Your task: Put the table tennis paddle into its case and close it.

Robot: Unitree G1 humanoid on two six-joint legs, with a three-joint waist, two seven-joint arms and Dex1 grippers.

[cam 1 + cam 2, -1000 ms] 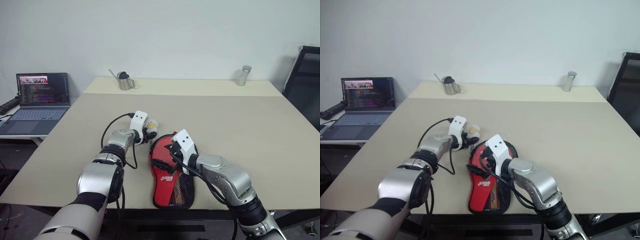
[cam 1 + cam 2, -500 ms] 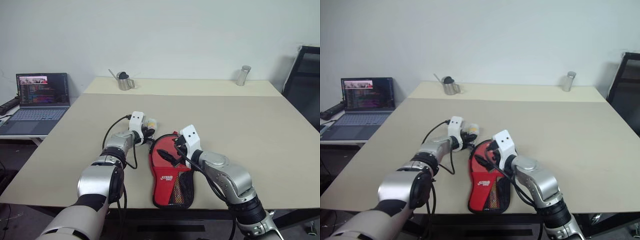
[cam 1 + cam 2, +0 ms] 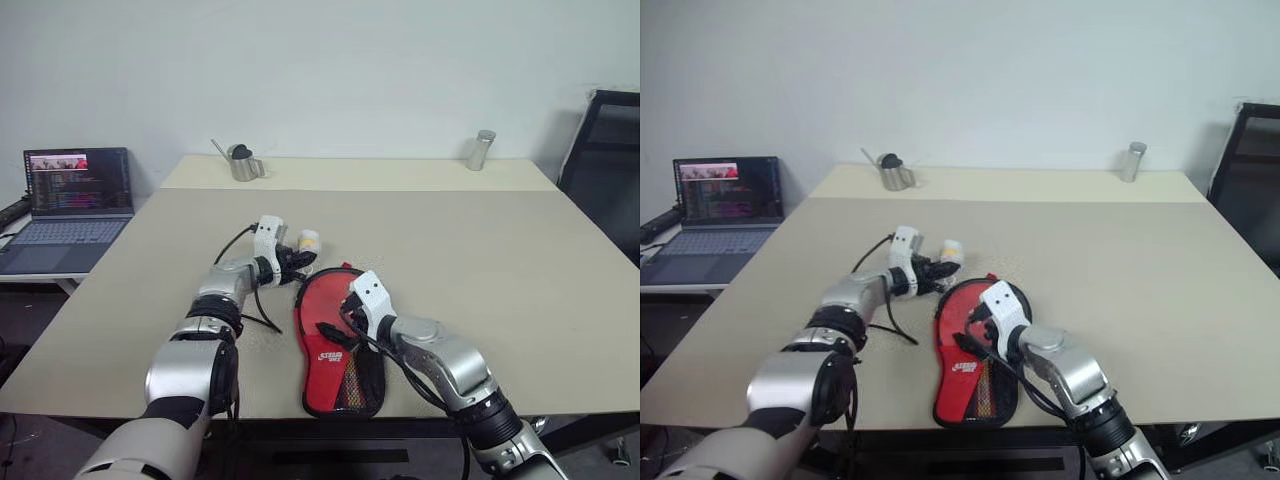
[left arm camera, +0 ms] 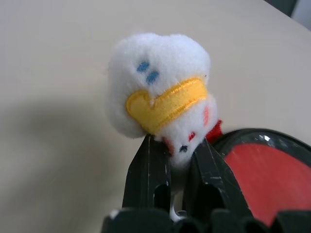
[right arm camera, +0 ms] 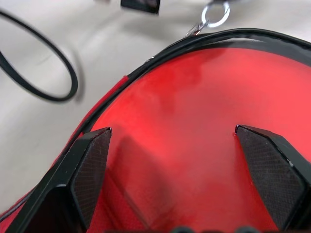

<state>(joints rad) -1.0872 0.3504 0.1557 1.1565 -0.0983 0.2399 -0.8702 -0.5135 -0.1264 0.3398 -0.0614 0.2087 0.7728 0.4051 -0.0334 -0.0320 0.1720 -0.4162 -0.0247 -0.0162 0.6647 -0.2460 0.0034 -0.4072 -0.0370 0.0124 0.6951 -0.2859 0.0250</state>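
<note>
**Layout around the two grippers**

The case (image 3: pixel 335 350) lies open on the table (image 3: pixel 500 260), directly under the right gripper (image 5: pixel 180 160). Just left of that gripper sits the left gripper (image 4: pixel 170 170), with a plush toy (image 4: pixel 158 104) at its fingertips. A cable (image 5: pixel 43 63) loops beside the case's rim.

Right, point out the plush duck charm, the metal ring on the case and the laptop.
plush duck charm (image 4: pixel 158 99): left wrist view, on its yellow bill.
metal ring (image 5: pixel 215 13): right wrist view, on the ring's rim, at the case's edge.
laptop (image 3: pixel 78 182): left eye view, on its lit screen.
</note>
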